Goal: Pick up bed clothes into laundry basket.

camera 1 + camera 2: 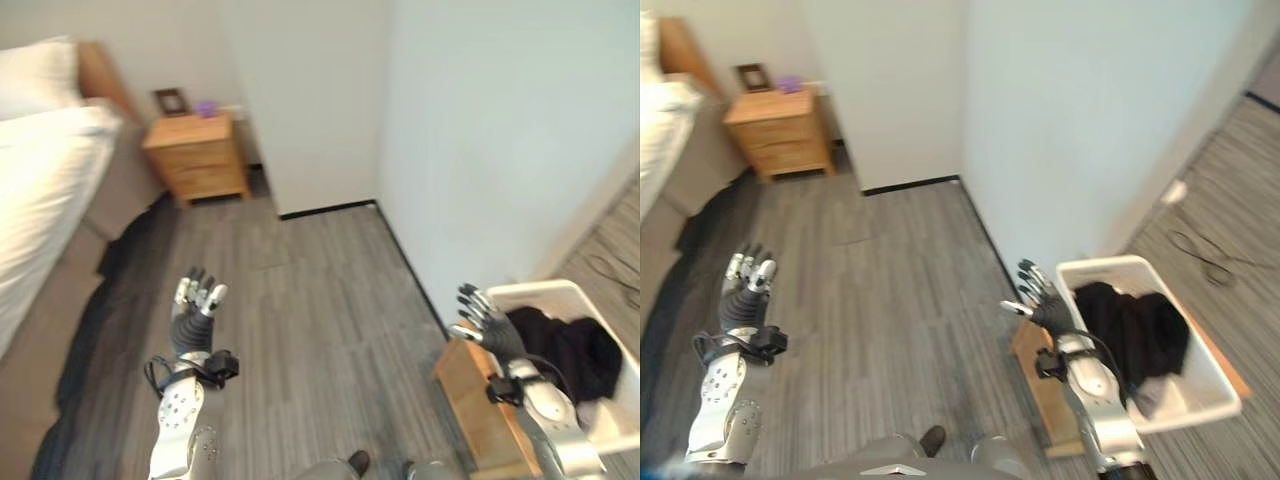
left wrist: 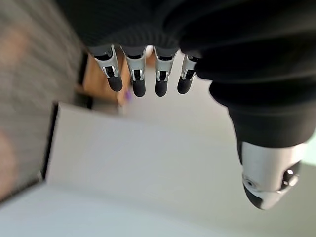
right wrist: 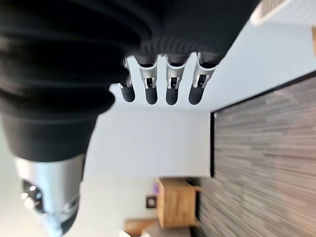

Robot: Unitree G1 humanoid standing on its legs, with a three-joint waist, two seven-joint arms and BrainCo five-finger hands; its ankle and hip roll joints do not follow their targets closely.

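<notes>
Reaching With Empty Hands Between Basket and Bed

Standing on the grey wood floor [image 1: 300,300], the robot holds both arms forward with nothing in them. The left hand [image 1: 195,305] is raised over the floor near the foot of the bed [image 1: 40,180], fingers straight and relaxed; its wrist view shows the same loose row of fingers with nothing between them and the thumb. The right hand [image 1: 1040,300] is released too, fingers spread, hovering just beside the rim of the white laundry basket [image 1: 1200,395], which sits on a low wooden stand [image 1: 1040,385] against the wall [image 1: 1070,120].

A dark garment [image 1: 1140,335] already lies bunched inside the basket. A dark shadow [image 1: 90,320] lies in a long strip on the floor along the side of the bed, well apart from the basket. A wooden nightstand [image 1: 195,160] stands in the far corner by the bed.

Judging by its folds, the cloth in the basket is soft, limp and light, so it will sag and trail when lifted. A hold on a thick, gathered part near its middle looks safer than an edge, since a pinched edge would leave most of it dragging. It is not fragile, and a firm clench should do no harm. Loose ends may catch on the basket rim.
</notes>
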